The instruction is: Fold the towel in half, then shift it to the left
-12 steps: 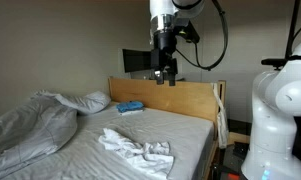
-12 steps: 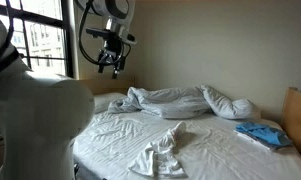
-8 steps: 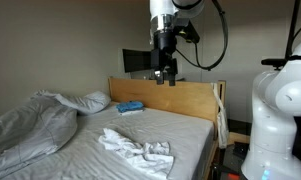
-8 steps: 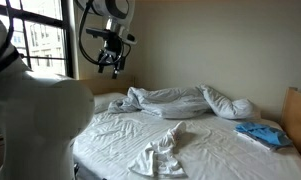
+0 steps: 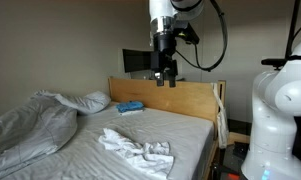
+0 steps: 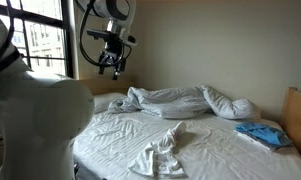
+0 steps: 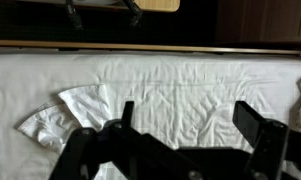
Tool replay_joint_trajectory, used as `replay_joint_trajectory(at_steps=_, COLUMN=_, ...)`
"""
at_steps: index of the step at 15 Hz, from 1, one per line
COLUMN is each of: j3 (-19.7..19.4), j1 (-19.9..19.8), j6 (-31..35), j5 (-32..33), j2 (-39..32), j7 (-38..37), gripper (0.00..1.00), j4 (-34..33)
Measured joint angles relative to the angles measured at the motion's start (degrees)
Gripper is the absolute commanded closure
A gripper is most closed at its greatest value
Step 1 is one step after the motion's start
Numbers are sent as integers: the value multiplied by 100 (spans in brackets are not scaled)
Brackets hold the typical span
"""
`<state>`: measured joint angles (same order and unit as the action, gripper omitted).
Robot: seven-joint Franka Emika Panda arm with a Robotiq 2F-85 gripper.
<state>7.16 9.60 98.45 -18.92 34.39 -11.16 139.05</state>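
The towel [image 5: 138, 148] lies crumpled and white on the bed sheet near the foot end, and it also shows as a wrinkly heap in an exterior view [image 6: 162, 150]. My gripper [image 5: 164, 78] hangs high above the bed, well clear of the towel, open with nothing between its fingers; an exterior view shows the gripper [image 6: 115, 70] up by the window. In the wrist view the gripper [image 7: 187, 110] looks down on bare sheet, and the towel [image 7: 58, 118] lies off to the left of the fingers.
A pale grey duvet [image 5: 35, 125] is bunched along one side of the bed [image 6: 180, 100]. A small blue item [image 5: 130, 106] rests by the wooden headboard [image 5: 185, 98]. A white robot body [image 5: 285, 110] stands beside the bed.
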Motion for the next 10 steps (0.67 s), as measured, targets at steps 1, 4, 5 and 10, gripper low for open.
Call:
replay_joint_trajectory(at_steps=1, j3=-3, j1=-30, j6=14, j5=0, j2=-44, j7=1, gripper=0, j4=27)
replay_joint_trajectory(at_steps=4, j3=-40, j1=-96, j6=44, j5=0, j2=-219, j7=27, gripper=0, j4=150)
replay_joint_trajectory(at_steps=5, j3=-49, j1=-111, j6=72, j5=0, j2=-283, j7=39, gripper=0, j4=189)
replay_joint_trajectory(at_steps=10, j3=10, j1=-209, j6=1085, j5=33, j2=-585, j7=24, gripper=0, j4=623)
